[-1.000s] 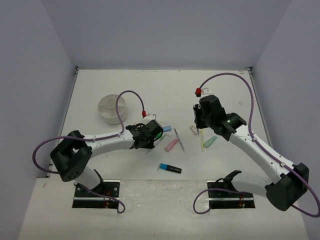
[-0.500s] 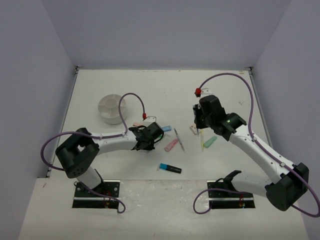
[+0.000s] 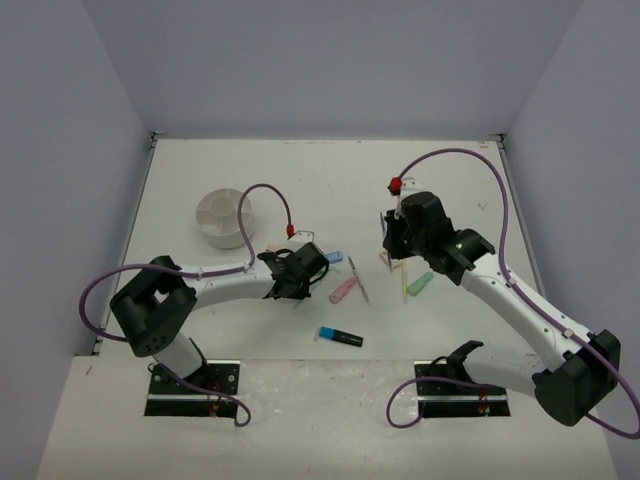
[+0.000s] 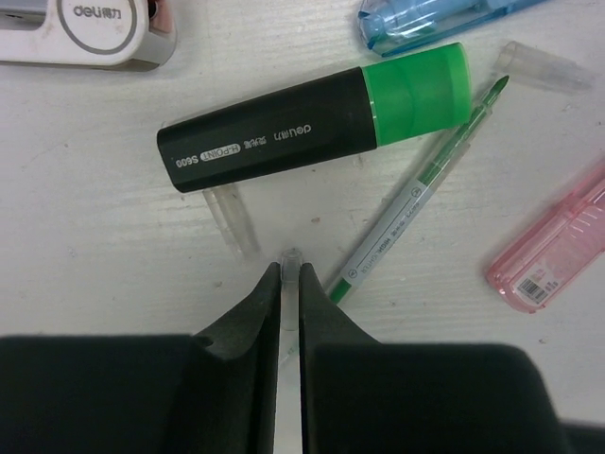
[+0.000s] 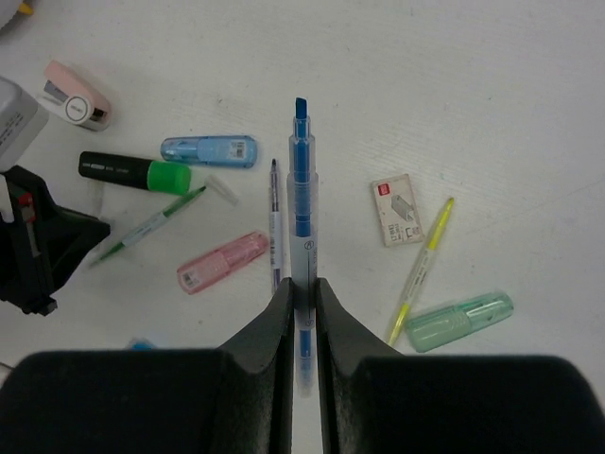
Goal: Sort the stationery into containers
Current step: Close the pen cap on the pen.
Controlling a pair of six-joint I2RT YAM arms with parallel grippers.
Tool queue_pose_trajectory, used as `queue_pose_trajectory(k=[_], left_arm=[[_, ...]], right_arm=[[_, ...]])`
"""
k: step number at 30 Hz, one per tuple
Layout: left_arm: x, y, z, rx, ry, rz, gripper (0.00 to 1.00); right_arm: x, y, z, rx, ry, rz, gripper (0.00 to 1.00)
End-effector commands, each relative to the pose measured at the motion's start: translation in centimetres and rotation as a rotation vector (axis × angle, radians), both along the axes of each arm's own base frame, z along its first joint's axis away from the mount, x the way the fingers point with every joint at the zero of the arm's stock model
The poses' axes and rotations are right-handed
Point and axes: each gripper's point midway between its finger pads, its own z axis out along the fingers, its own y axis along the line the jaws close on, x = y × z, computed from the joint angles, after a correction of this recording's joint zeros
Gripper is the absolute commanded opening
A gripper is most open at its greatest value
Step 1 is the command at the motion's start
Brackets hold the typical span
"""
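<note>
My left gripper (image 4: 291,274) is shut on a small clear pen cap (image 4: 292,259), low over the table. Just beyond it lie a black highlighter with a green end (image 4: 312,118), a thin green pen (image 4: 416,203) and a pink marker (image 4: 553,251). My right gripper (image 5: 302,288) is shut on a blue pen (image 5: 302,189) and holds it above the scattered stationery. Under it are a grey pen (image 5: 275,222), an eraser (image 5: 395,209), a yellow pen (image 5: 423,265) and a mint marker (image 5: 460,322). The white cup (image 3: 215,238) stands at the back left.
A pastel blue marker (image 5: 208,150) and a pink-and-white stapler lie near the left gripper (image 3: 300,272). A black highlighter with a blue end (image 3: 340,337) lies nearer the arm bases. Three more clear caps (image 4: 232,218) rest on the table.
The left gripper's jaws have closed onto the clear cap. The right arm has shifted a little with the blue pen still held.
</note>
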Motion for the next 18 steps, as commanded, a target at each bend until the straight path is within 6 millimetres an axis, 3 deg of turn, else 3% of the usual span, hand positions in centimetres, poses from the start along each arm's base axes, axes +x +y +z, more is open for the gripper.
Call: queue_pose_trajectory(k=[1,3,4,6,8,10,13,18], left_arm=[[5.1,-2.7,10.8,-0.09,-0.258,-0.015,0.0],[7.4,-2.1,14.9,-0.098,-0.331,-0.019,0.0],[8.5,-2.2,17.0,-0.136,-0.363,-0.027,0.0],[10.5,-3.4,23.2,-0.347,-0.469,-0.07,0.0],[10.5,-4.2,26.7,-0.535,-0.537,-0.158,0.0],[8.6,-5.9,34.4,-0.804,-0.728,-0.327,0.0],[5.4,-6.9,37.9,-0.986,-0.818,-0.48,0.0],[3.6,-7.4,38.0,-1.08,-0.812,-0.548,0.0]], right_arm=[[-2.1,4.4,4.3,0.308,-0.137,0.203,0.0],[-4.6,7.7,7.2,0.514,-0.195,0.404,0.0],[-6.2,8.5,6.7,0.579,-0.176,0.476,0.0],[-8.9,9.9,8.3,0.746,-0.186,0.613,0.0],[-10.5,10.6,9.4,0.855,-0.2,0.692,0.0],[-11.8,11.2,10.7,0.926,-0.237,0.773,0.0],[-11.9,11.7,10.8,0.931,-0.218,0.783,0.0],[-11.8,11.9,11.8,0.933,-0.227,0.794,0.0]])
